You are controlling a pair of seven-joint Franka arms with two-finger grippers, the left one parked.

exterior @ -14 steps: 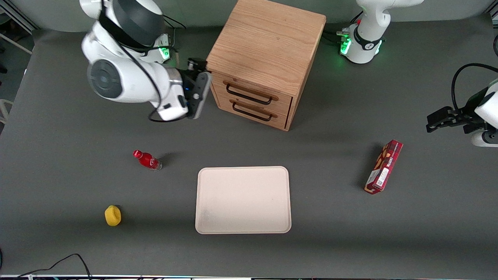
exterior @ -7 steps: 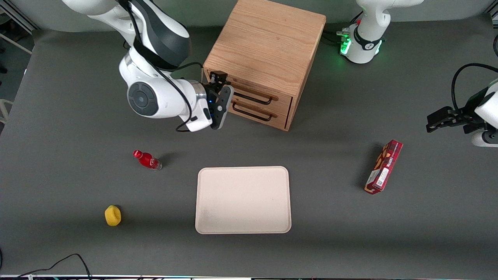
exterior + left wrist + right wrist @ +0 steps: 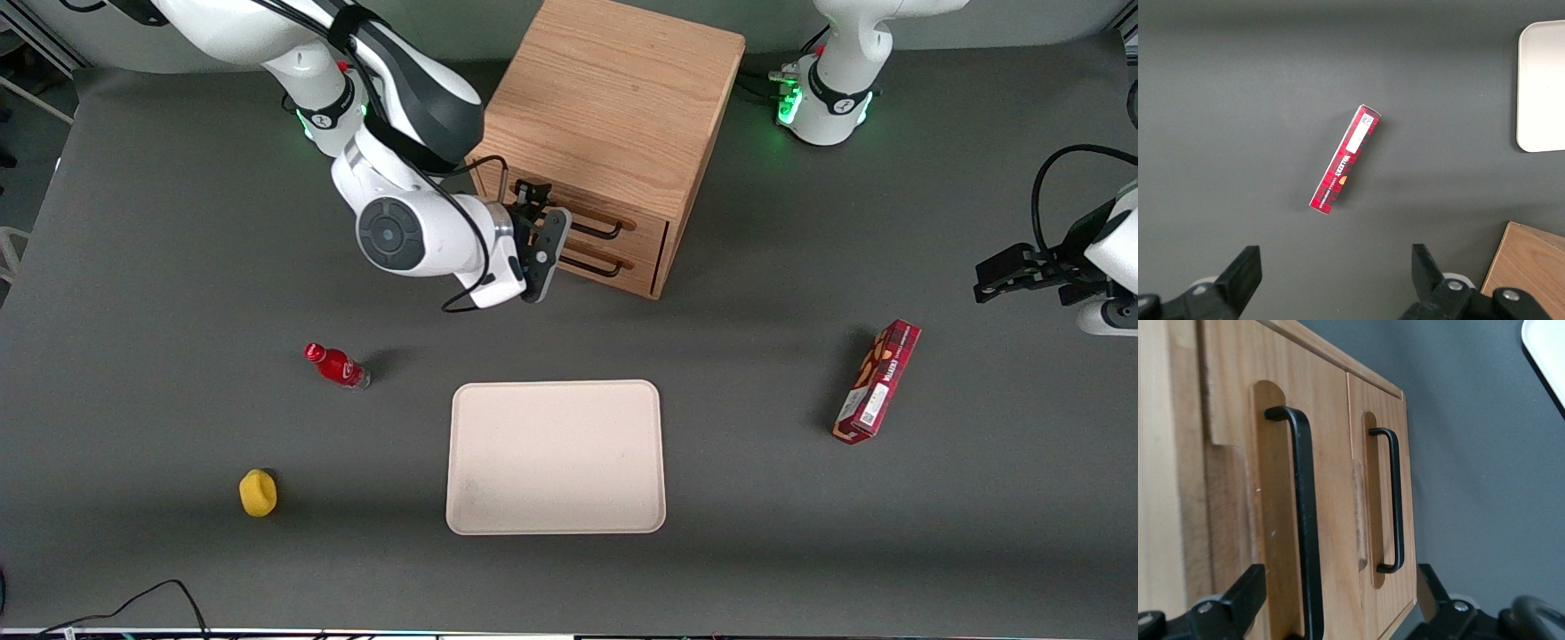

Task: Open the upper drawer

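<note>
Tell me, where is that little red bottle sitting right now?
In the front view the red bottle lies on the grey table, toward the working arm's end, beside the cream tray and nearer the camera than the gripper.

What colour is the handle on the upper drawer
Black, clearest in the right wrist view: the upper drawer handle, with the gripper before it.

Closed oak upper drawer, black handle

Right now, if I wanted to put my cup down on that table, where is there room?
The flat cream tray is bare, and so is the grey stretch between it and the red snack box. It is crowded in front of the oak cabinet's upper drawer, where the gripper hangs with open fingers by the black handles.
</note>
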